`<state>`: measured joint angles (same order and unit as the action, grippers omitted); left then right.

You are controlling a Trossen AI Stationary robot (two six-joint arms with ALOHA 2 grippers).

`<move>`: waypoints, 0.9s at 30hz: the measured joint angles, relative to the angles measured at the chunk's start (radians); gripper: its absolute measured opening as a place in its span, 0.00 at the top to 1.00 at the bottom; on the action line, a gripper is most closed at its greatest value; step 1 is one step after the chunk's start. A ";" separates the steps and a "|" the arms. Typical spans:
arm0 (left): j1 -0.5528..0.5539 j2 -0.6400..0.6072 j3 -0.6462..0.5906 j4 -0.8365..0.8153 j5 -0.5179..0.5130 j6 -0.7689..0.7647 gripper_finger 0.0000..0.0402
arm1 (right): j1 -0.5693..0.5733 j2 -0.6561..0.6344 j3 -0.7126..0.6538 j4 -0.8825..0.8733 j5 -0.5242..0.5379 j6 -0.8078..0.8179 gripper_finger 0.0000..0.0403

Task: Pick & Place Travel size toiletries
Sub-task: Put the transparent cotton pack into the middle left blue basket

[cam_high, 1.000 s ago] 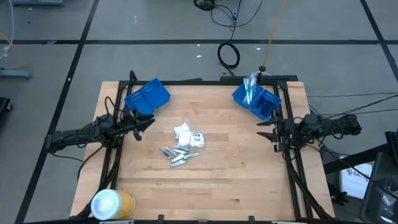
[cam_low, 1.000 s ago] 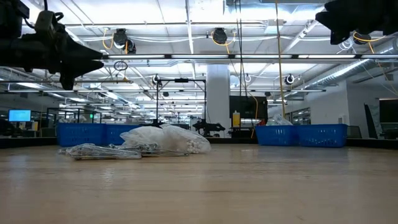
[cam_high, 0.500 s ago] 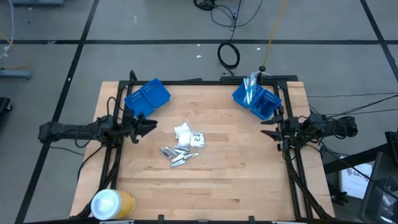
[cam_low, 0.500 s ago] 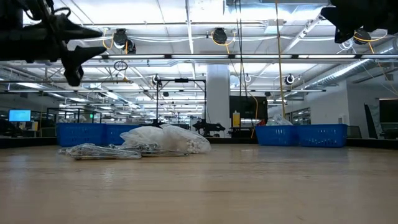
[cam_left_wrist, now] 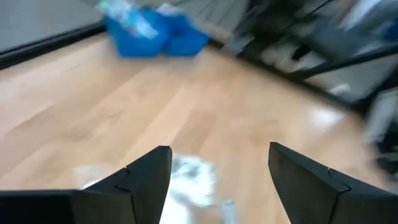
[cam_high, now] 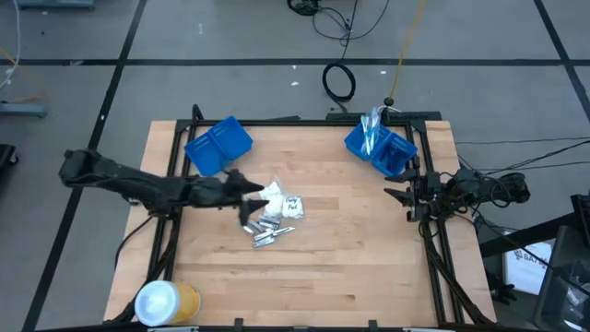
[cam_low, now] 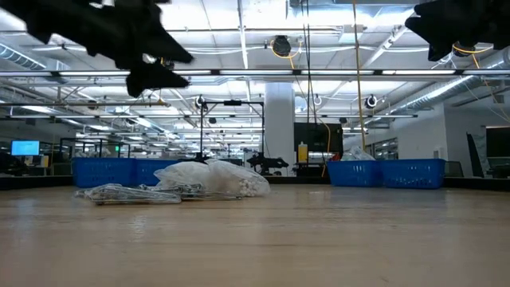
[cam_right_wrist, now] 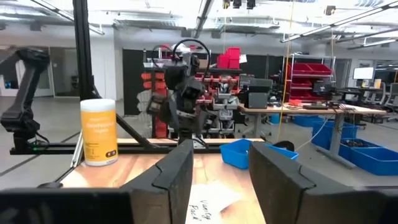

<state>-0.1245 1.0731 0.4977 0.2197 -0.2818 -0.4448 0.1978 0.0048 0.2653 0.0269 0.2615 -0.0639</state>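
The travel size toiletries lie in a pile at the table's middle: white packets [cam_high: 273,195] and short silver tubes [cam_high: 263,231]. In the low view the packets [cam_low: 211,177] and the tubes [cam_low: 127,193] rest flat on the wood. My left gripper [cam_high: 245,195] hangs open above the pile's left side, touching nothing. In its wrist view the left gripper [cam_left_wrist: 217,168] has the packets [cam_left_wrist: 194,177] showing below, between its fingers. My right gripper [cam_high: 395,195] waits open at the table's right edge, raised, seen as the right gripper [cam_right_wrist: 221,165] in its own view.
One blue bin [cam_high: 218,145] stands at the far left. Another blue bin [cam_high: 380,148], at the far right, holds several items. A big yellow-and-white tub [cam_high: 166,302] stands at the near left corner. Bare wood lies all around the pile.
My left gripper has swung from the table's left edge toward the right and out over the pile, tipping downward. Its fingers now stand wider apart. The pile has not moved.
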 joint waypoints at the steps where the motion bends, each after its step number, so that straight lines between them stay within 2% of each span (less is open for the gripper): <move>1: 0.010 0.040 0.036 -0.052 -0.015 -0.004 0.35 | 0.000 0.000 0.000 -0.001 0.000 0.000 0.65; 7: 0.081 0.244 0.203 -0.300 -0.060 -0.015 0.40 | 0.000 0.000 0.000 -0.001 -0.001 0.004 0.65; 13: 0.143 0.359 0.219 -0.340 -0.030 -0.040 0.46 | 0.000 0.000 0.000 -0.001 -0.003 0.036 0.65; 20: 0.200 0.400 0.219 -0.362 -0.033 -0.057 0.50 | 0.000 0.000 0.000 -0.019 -0.004 0.052 0.65; 27: 0.204 0.401 0.219 -0.404 -0.031 -0.031 0.54 | 0.000 0.000 0.000 -0.017 -0.005 0.053 0.65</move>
<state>0.0792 1.4742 0.7162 -0.1847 -0.3132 -0.4757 0.1982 0.0048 0.2653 0.0101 0.2569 -0.0113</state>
